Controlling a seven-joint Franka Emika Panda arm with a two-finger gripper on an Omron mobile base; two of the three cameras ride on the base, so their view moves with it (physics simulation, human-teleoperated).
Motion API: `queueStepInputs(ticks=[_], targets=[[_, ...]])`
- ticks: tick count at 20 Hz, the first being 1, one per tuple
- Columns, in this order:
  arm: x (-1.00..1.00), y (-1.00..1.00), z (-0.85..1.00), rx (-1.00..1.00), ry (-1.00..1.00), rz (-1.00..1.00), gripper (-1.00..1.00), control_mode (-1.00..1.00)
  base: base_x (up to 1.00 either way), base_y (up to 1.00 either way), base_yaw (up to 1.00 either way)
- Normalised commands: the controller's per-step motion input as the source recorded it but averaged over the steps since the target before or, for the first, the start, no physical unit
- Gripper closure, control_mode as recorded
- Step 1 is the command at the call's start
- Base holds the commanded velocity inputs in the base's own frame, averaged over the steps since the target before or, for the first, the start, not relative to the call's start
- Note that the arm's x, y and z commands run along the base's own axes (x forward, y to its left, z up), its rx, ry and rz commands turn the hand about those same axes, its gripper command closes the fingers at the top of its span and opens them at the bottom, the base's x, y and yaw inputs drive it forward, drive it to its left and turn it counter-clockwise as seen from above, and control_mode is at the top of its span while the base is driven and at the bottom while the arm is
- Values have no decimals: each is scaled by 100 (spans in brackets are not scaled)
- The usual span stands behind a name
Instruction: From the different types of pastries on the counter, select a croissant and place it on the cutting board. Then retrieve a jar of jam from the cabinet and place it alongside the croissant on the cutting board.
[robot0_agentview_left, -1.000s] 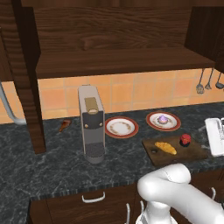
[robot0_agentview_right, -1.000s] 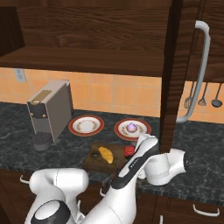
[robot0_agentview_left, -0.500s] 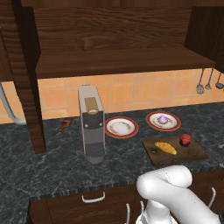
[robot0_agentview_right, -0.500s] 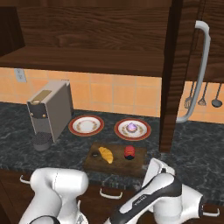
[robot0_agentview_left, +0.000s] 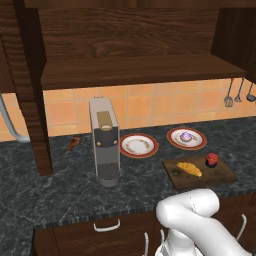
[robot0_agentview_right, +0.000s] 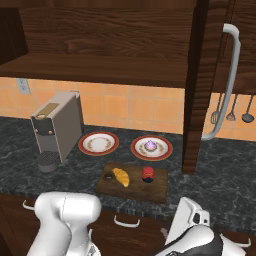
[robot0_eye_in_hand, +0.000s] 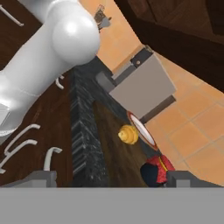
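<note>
Here the dark marbled bench lies bare at its front edge left of the coffee machine. Rightward, the cutting board near that edge carries the croissant, then the jar of jam. The pincer is released, grasping nothing.

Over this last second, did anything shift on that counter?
Only the arm: its end effector pulled back from beside the cutting board and dropped below the counter's front edge, jaws open and empty. The croissant, jar of jam and cupcake stayed put.
</note>
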Motion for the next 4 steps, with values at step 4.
queueStepInputs(ticks=[4], targets=[[0, 0, 0, 0, 0, 0, -100, -100, 0, 0, 0]])
